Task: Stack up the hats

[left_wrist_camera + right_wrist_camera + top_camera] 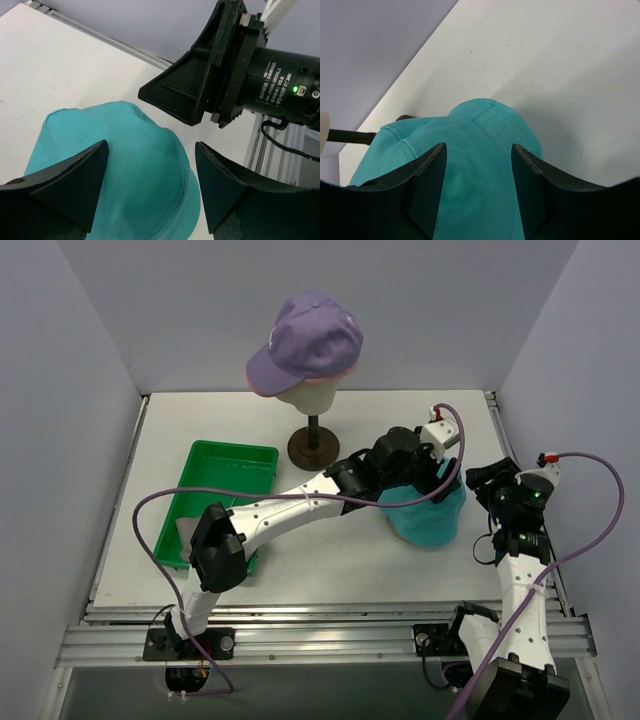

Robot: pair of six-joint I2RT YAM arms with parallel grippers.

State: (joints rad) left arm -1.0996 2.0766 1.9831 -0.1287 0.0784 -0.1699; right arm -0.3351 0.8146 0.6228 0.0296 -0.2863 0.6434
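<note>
White counter [335, 565] seen from overhead, with a green tray [235, 447] at left of frame. At top centre, a lavender cap [310, 335] seated on a cream mannequin head [305, 392]. Right of centre, a teal bucket hat [425, 522] raised above the counter, directly under the left fingers [75, 175], spread wide and straddling its crown with no visible grip. Just at the hat's right edge, the right fingers [427, 170], roughly half parted and empty, teal fabric showing below and between them.

Green tray [236, 452] at left of white desk [350, 565]; cream mannequin head [306, 395] on dark stand [313, 443] behind, to the right.
</note>
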